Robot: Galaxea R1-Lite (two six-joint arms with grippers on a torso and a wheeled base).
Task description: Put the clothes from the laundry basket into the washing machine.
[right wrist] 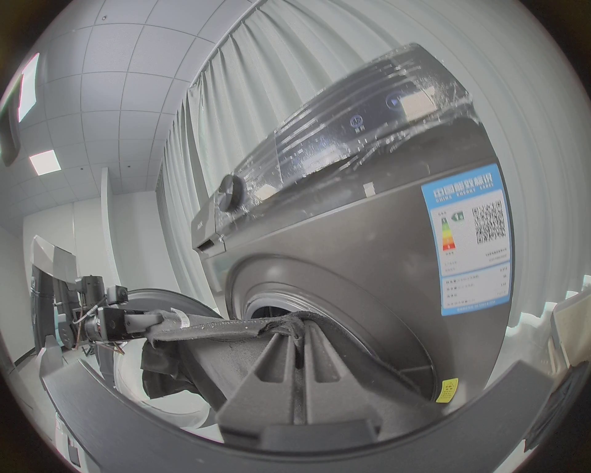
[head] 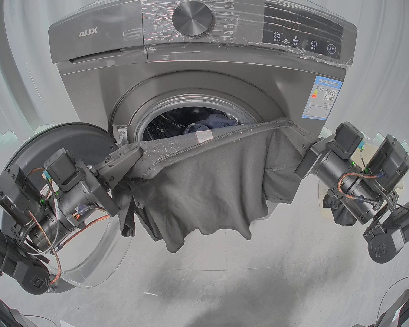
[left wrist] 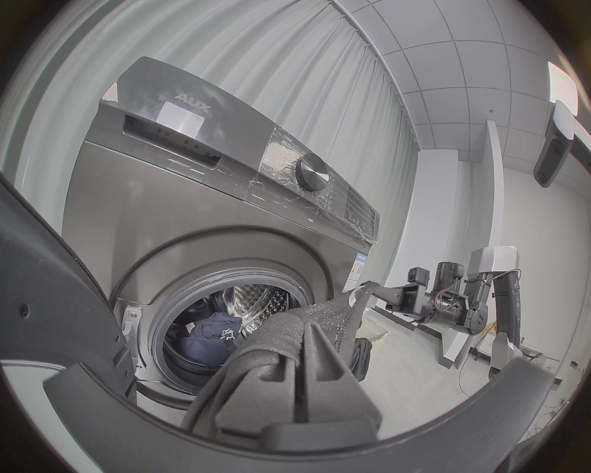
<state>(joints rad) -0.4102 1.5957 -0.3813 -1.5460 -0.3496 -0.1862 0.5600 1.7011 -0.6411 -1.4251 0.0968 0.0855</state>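
One washing machine (head: 106, 89) is seen, with one round door (head: 81, 140), one control dial (head: 192, 18) and one energy label (head: 322, 97). Two garments are counted: one dark grey garment (head: 213, 183) and one dark blue garment (head: 213, 122). Two grippers are counted: the left gripper (head: 130, 155) and the right gripper (right wrist: 300, 332).

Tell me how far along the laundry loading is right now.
Done: the washer door is open and blue clothes already lie in the drum. In hand: a dark grey garment is stretched between the left end effector and the right end effector, in front of the opening, not yet inside. Left: push it in; a dark cloth behind the right arm may be more to load.
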